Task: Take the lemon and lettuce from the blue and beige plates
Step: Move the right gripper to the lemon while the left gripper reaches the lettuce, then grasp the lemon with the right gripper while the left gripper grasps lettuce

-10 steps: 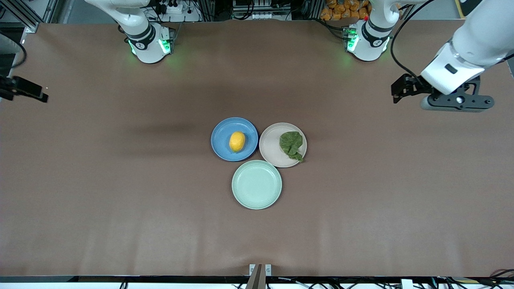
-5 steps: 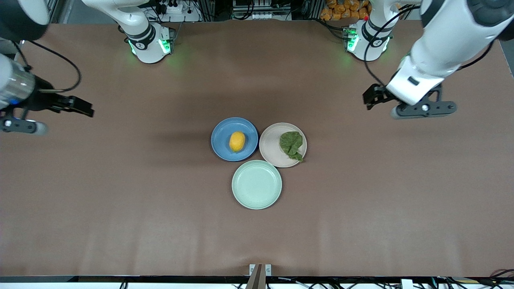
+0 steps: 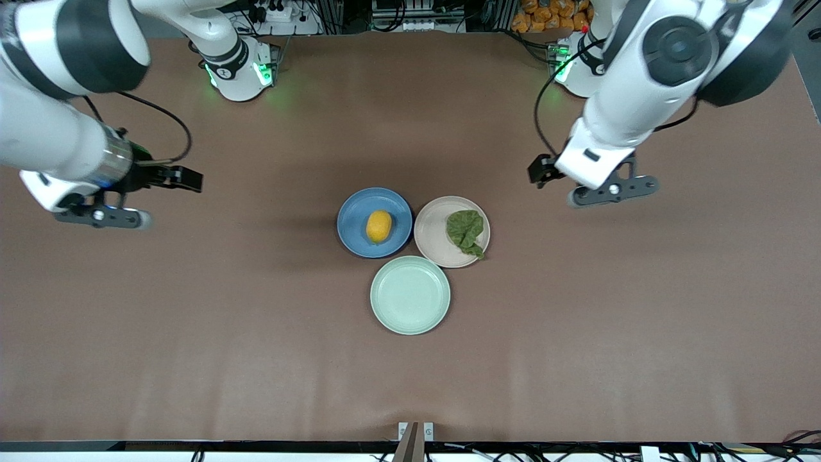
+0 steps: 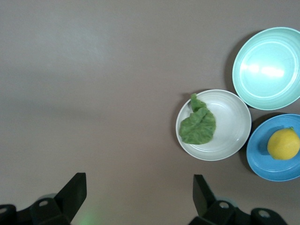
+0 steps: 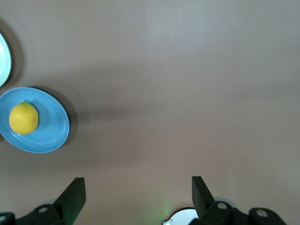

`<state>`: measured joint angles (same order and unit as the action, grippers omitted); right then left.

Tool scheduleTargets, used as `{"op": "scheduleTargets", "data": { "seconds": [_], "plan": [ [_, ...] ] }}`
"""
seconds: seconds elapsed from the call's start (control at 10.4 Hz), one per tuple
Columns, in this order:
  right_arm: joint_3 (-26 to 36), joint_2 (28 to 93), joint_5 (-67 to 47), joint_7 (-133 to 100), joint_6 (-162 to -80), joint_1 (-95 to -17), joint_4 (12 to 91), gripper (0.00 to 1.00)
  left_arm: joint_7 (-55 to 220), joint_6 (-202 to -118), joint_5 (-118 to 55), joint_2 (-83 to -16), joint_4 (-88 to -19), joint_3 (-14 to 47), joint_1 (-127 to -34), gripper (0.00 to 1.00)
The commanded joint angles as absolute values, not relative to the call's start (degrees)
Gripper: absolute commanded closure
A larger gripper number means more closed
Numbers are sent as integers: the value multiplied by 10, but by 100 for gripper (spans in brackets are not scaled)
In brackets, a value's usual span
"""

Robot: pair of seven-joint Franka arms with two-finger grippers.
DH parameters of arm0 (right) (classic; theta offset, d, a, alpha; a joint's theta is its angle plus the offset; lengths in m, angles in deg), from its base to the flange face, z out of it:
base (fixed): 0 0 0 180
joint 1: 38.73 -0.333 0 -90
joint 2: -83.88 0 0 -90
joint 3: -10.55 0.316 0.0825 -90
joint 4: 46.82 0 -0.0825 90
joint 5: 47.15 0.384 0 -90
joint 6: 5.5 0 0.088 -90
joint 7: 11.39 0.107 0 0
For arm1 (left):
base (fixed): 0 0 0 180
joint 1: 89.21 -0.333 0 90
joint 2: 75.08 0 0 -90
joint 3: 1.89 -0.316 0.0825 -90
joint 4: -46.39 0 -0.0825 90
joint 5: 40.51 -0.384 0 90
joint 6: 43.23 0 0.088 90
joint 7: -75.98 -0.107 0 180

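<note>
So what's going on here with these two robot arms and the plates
Nothing is held yet. The lemon lies on the blue plate and the lettuce on the beige plate, with a mint-green plate nearer the camera. The left pincer hangs open over bare table toward the left arm's end, the right pincer open toward the right arm's end.

The lemon (image 3: 378, 226) lay on one plate (image 3: 354, 221) and the lettuce (image 3: 465, 231) on a second plate (image 3: 433, 236) touching it toward the left arm's end, a third plate (image 3: 410, 295) nearer the front camera, between them.
</note>
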<state>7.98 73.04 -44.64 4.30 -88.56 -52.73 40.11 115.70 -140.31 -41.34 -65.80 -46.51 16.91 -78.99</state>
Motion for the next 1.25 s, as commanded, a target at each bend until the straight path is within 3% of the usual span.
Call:
{"op": "scheduleTargets", "data": {
  "seconds": [0.0, 0.39, 0.68, 1.16],
  "plan": [
    [77, 695, -432, 54, -885, -566, 398, 0, 1245, -1433, -404, -617, -457, 169, -755, 0],
    [77, 644, -399, 100, -920, -587, 408, 0, 1385, -1486, -389, -533, -456, 169, -704, 0],
    [77, 638, -390, 180, -1040, -639, 477, 0, 1422, -1551, -393, -478, -458, 168, -690, 0],
    [77, 580, -291, 283, -1159, -655, 475, 0, 1422, -1607, -454, -391, -459, 168, -686, 0]
  ]
}}
